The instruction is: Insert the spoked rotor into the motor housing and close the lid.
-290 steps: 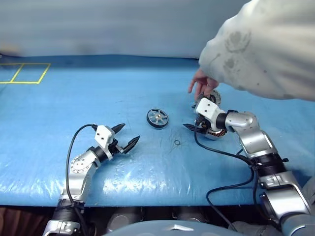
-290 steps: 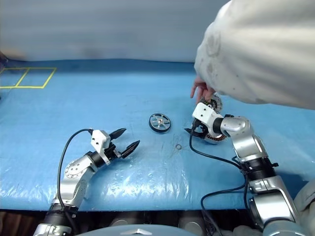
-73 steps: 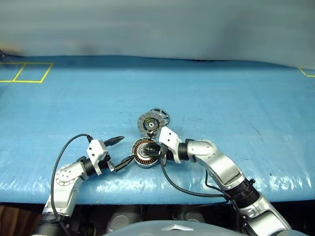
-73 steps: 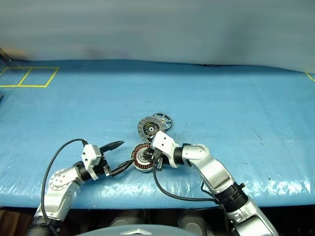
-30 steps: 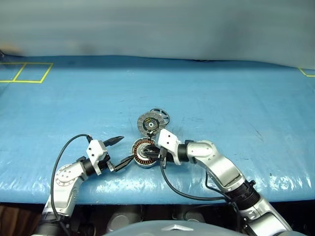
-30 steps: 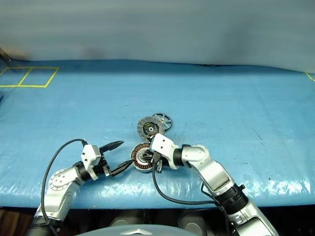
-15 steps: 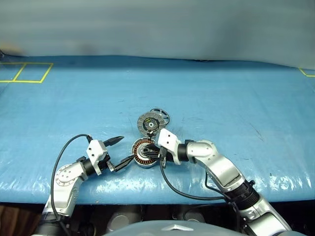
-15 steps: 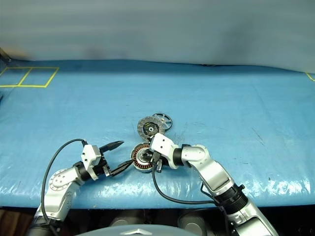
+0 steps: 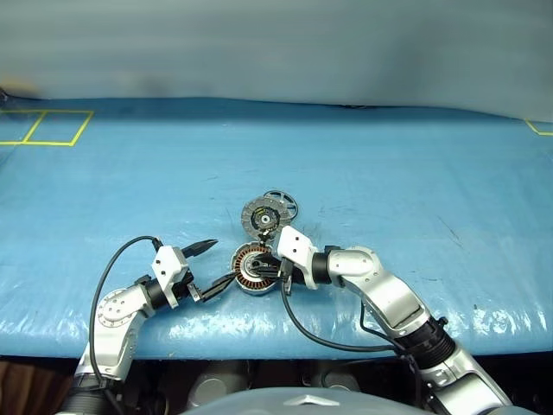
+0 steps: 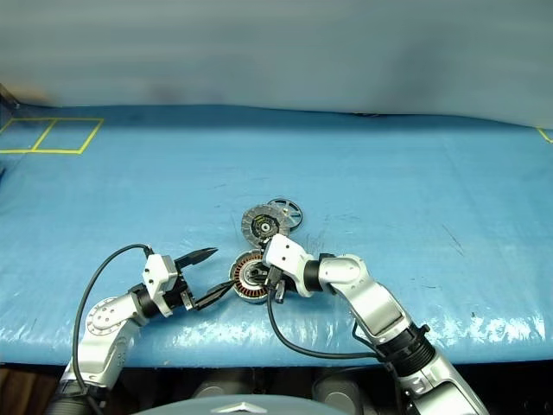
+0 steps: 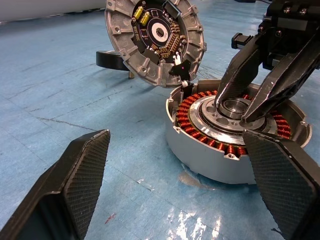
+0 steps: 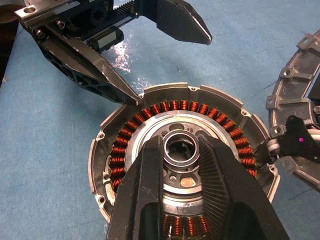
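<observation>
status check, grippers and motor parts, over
Right gripper clamped on the hub of the motor housing. Left gripper open, one finger at the housing's rim. Lid hinged open; spoked rotor lies behind it, not inserted.

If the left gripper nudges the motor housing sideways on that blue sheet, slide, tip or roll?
Probably slide: the motor housing is a wide, shallow metal cup sitting flat, so tipping or rolling looks unlikely. The copper windings and metal body suggest it's heavy for its size. The open lid stands up from its edge on a hinge, so it may swing. The right gripper pinching the hub should resist any shove.
</observation>
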